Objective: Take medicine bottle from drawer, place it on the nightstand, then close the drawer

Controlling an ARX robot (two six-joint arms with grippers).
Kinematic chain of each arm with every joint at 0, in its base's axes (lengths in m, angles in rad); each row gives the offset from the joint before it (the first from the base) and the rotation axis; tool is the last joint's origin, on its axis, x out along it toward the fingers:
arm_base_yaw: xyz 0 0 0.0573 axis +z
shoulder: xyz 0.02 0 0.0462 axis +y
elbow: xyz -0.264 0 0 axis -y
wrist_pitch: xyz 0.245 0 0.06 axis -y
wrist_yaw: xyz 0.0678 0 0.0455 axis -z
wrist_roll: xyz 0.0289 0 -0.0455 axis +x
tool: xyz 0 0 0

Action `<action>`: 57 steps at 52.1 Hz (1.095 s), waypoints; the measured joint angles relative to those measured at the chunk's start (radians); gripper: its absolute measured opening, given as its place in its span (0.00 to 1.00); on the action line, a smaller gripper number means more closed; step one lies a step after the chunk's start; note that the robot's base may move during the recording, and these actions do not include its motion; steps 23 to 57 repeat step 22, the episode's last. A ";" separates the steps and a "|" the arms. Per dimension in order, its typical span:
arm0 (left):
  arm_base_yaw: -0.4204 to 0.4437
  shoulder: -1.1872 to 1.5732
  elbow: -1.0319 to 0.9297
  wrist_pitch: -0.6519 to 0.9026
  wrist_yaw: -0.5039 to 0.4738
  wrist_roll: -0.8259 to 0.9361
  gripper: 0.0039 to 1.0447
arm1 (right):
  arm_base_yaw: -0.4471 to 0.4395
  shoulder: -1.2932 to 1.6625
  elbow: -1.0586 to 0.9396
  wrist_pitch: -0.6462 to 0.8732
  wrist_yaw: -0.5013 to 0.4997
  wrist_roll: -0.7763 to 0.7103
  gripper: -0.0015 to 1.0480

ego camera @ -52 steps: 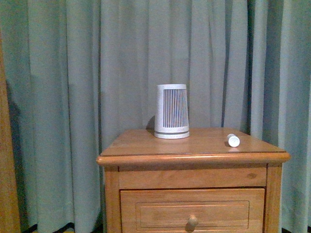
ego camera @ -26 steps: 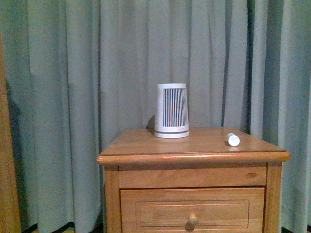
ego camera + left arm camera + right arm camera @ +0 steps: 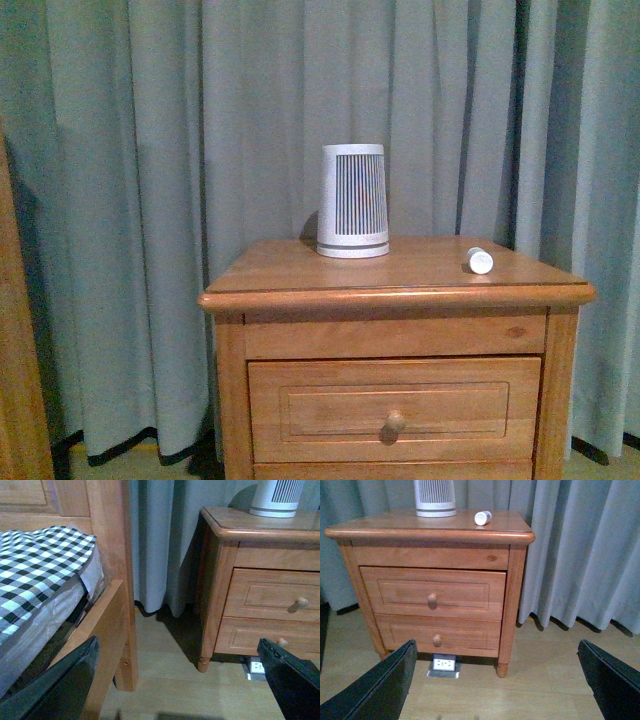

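The small white medicine bottle [image 3: 480, 261] [image 3: 482, 518] lies on its side on top of the orange-brown nightstand [image 3: 400, 290] [image 3: 515, 580], toward its right side. The upper drawer [image 3: 395, 408] [image 3: 432, 592] [image 3: 272, 597] is shut flush, its round knob facing out. Neither arm shows in the front view. My left gripper [image 3: 180, 680] hangs open low over the floor between the bed and the nightstand. My right gripper [image 3: 495, 680] is open too, held back from the nightstand's front, with nothing between its fingers.
A white-grey ribbed cone device [image 3: 352, 201] stands at the back of the nightstand top. A bed with a checked cover [image 3: 35, 575] and wooden frame [image 3: 107, 555] is to the left. A floor socket [image 3: 443, 664] sits under the nightstand. Grey curtains [image 3: 130, 200] hang behind.
The front view has shifted, so the nightstand sits higher in the picture and more of the drawer and the curtain hem shows. The bottle and cone have not moved on the top.
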 joint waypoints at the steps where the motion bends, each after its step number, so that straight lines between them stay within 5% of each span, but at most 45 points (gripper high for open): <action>1: 0.000 0.000 0.000 0.000 0.000 0.000 0.94 | 0.000 0.000 0.000 0.000 0.000 0.000 0.93; 57: 0.000 0.000 0.000 0.000 0.000 0.000 0.94 | 0.000 0.000 0.000 0.000 0.000 0.001 0.93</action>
